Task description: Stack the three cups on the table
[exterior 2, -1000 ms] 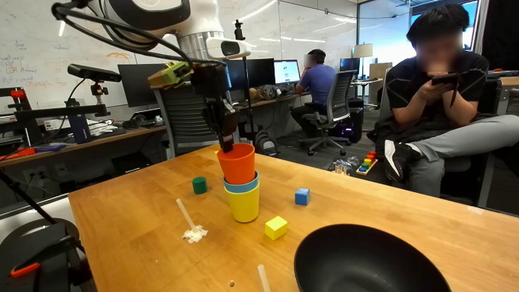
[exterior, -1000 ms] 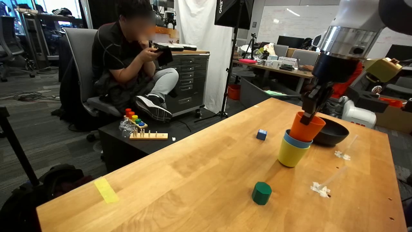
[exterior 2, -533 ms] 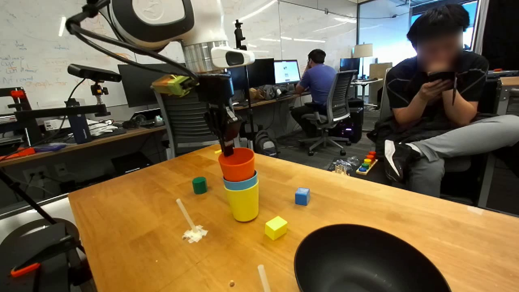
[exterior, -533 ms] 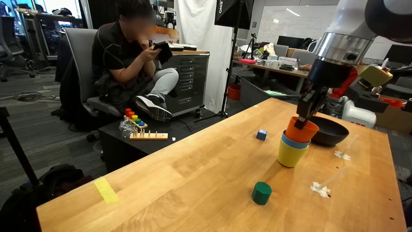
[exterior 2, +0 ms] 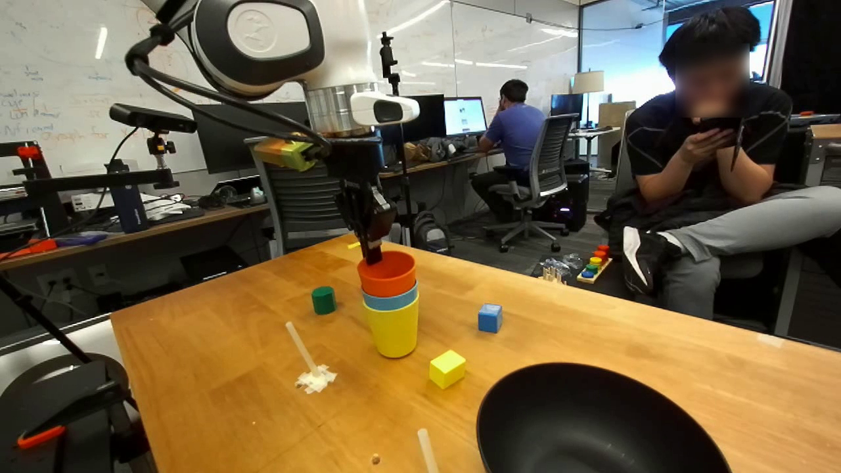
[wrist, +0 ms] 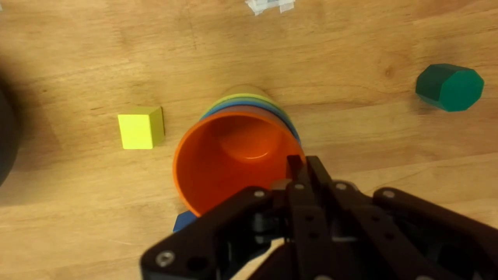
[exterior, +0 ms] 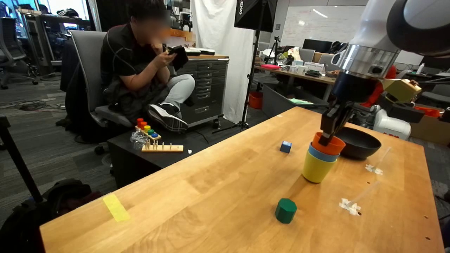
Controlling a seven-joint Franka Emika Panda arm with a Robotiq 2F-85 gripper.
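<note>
Orange cup (exterior 2: 389, 284) in blue (exterior 2: 390, 303) in yellow (exterior 2: 395, 334)

In an exterior view, the carpet floor (exterior: 42, 96) is dark grey and the window (exterior: 72, 4) at the back is bright. A white curtain (exterior: 218, 35) hangs partly behind a black softbox (exterior: 253, 15); a drawer cabinet (exterior: 204, 102) on casters (exterior: 216, 123) stands near them. In an exterior view, a whiteboard (exterior 2: 486, 39) with handwriting (exterior 2: 36, 105) and light reflections (exterior 2: 102, 43) is behind computer monitors (exterior 2: 464, 115).

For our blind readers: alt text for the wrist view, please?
A gripper pinches the rim of an orange cup, partly inside a blue cup that sits in a yellow cup. Around them on the wooden table lie a yellow block, a green block, a partly hidden blue block and a cropped dark bowl.
</note>
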